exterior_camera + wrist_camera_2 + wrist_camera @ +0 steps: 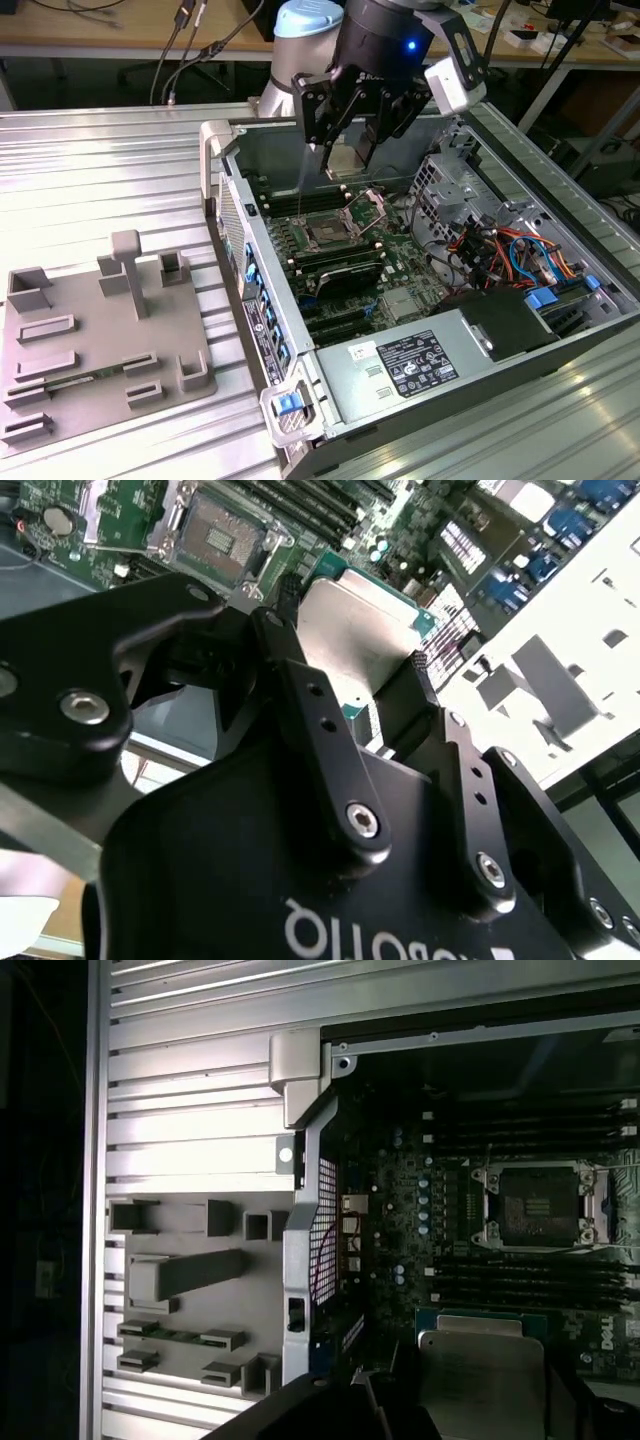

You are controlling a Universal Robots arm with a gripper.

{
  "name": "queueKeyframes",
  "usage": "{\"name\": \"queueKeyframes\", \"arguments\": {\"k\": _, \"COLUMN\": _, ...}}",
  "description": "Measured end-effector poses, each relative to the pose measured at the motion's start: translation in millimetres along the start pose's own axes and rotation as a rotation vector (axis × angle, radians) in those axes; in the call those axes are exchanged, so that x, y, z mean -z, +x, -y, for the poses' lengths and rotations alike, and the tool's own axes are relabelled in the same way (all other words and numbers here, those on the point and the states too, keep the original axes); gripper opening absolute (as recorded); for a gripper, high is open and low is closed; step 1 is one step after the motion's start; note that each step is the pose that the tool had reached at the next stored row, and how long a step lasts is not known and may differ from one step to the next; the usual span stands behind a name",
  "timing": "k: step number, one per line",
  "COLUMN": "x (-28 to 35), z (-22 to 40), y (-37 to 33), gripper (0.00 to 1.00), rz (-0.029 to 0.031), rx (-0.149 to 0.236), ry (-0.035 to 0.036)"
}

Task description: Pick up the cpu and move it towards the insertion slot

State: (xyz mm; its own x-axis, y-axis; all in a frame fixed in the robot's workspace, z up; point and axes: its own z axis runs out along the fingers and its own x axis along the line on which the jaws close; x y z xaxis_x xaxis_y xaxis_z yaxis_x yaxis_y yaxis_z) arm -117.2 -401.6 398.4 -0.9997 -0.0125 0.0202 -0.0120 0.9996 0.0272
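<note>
Grey plastic tray (pixel 100 340) with rectangular recesses lies nearest on the ribbed metal table (pixel 90 170). Beyond, at its three o'clock, open computer case (pixel 430 330). Black gripper (pixel 350 150) hangs above the motherboard, jaws closed on the flat square silvery cpu (pixel 355 640), well above and off to one side of the square metal-framed insertion slot (pixel 328 232).

cpu (pixel 362 630): you are looking at a small flat square chip with a pale silvery metal top and a green edge, showing in both wrist views (pixel 480 1365).
cpu pose: it is hanging in the air above the motherboard, tilted, in the exterior view (pixel 345 158).
insertion slot (pixel 328 232): you are seeing a square socket with a brownish centre inside a shiny metal frame, lying uncovered.
insertion slot, wrist views: it is sitting apart from the chip (pixel 212 532) (pixel 538 1205).
</note>
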Motion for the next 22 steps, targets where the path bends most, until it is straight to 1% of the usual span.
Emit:
{"name": "queueKeyframes", "arguments": {"k": 5, "x": -1.2, "z": -15.0, "y": -1.5, "gripper": 0.55, "rz": 0.0, "rx": 0.0, "ry": -0.0004}}
{"name": "queueKeyframes", "arguments": {"k": 8, "x": -1.9, "z": -21.3, "y": -2.3, "gripper": 0.55, "rz": 0.0001, "rx": 0.0, "ry": -0.0009}}
{"name": "queueKeyframes", "arguments": {"k": 11, "x": -2.4, "z": -26.1, "y": -3.4, "gripper": 0.55, "rz": -0.0001, "rx": 0.0, "ry": -0.0015}}
{"name": "queueKeyframes", "arguments": {"k": 12, "x": -2.6, "z": -28.2, "y": -5.4, "gripper": 0.55, "rz": 0.0001, "rx": 0.0, "ry": -0.0016}}
{"name": "queueKeyframes", "arguments": {"k": 15, "x": -2.7, "z": -32.0, "y": -16.5, "gripper": 0.55, "rz": 0.0, "rx": 0.0, "ry": -0.0019}}
{"name": "queueKeyframes", "arguments": {"k": 17, "x": -2.8, "z": -35.0, "y": -31.9, "gripper": 0.55, "rz": 0.0001, "rx": 0.0, "ry": -0.003}}
{"name": "queueKeyframes", "arguments": {"k": 22, "x": -2.7, "z": -36.2, "y": -44.8, "gripper": 0.55, "rz": 0.0, "rx": 0.0, "ry": -0.0033}}
